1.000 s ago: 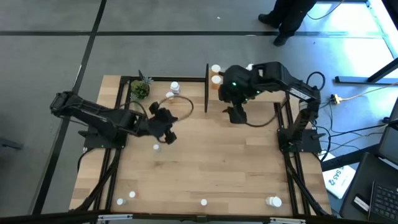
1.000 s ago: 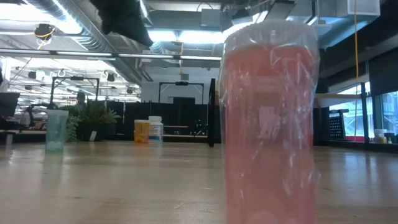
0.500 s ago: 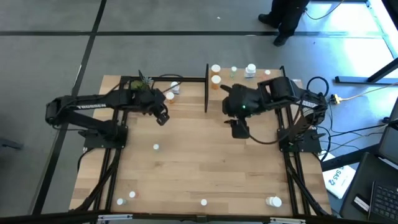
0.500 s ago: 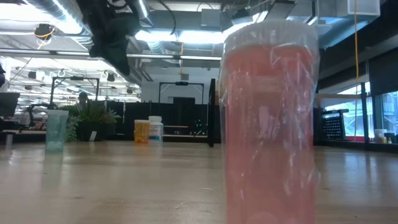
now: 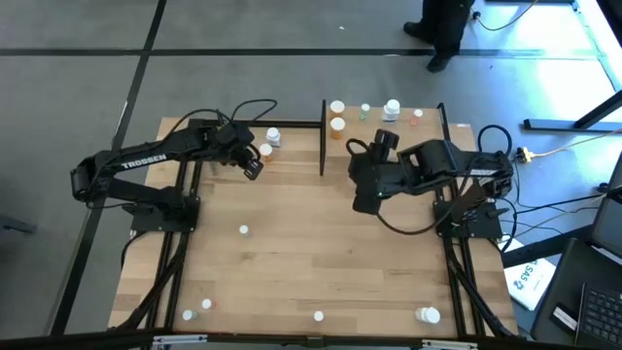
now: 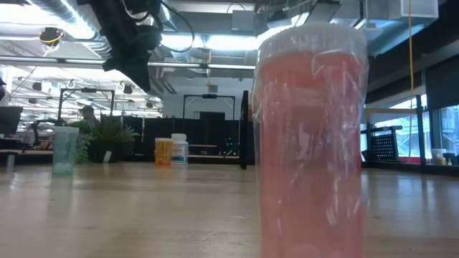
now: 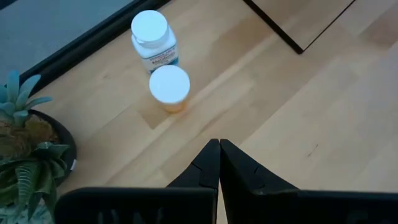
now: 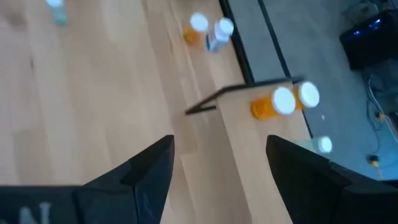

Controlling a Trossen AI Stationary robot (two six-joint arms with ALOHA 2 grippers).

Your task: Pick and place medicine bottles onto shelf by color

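Note:
The shelf (image 5: 403, 126) stands at the table's far right. On it stand two orange medicine bottles (image 5: 337, 116), a green one (image 5: 365, 112), a white one (image 5: 391, 109) and a pinkish one (image 5: 418, 114). An orange bottle (image 7: 169, 87) and a white bottle (image 7: 152, 37) stand on the table at the far left. My left gripper (image 7: 219, 149) hangs shut and empty just on their near side (image 5: 253, 170). My right gripper (image 5: 364, 199) hovers open and empty in front of the shelf's near left corner (image 8: 242, 124).
A potted plant (image 7: 25, 143) stands at the far left corner. Loose bottles stand at mid-table (image 5: 243, 230) and along the near edge (image 5: 206, 304) (image 5: 319, 315) (image 5: 428, 314). A pinkish bottle (image 6: 312, 136) fills the low view. A person's legs (image 5: 442, 29) show beyond the table.
My left gripper, staying shut, has swung from mid-table toward the far edge, up to the orange and white bottles. My right arm has turned and drawn back off the shelf, its open gripper shifting a little toward the near edge.

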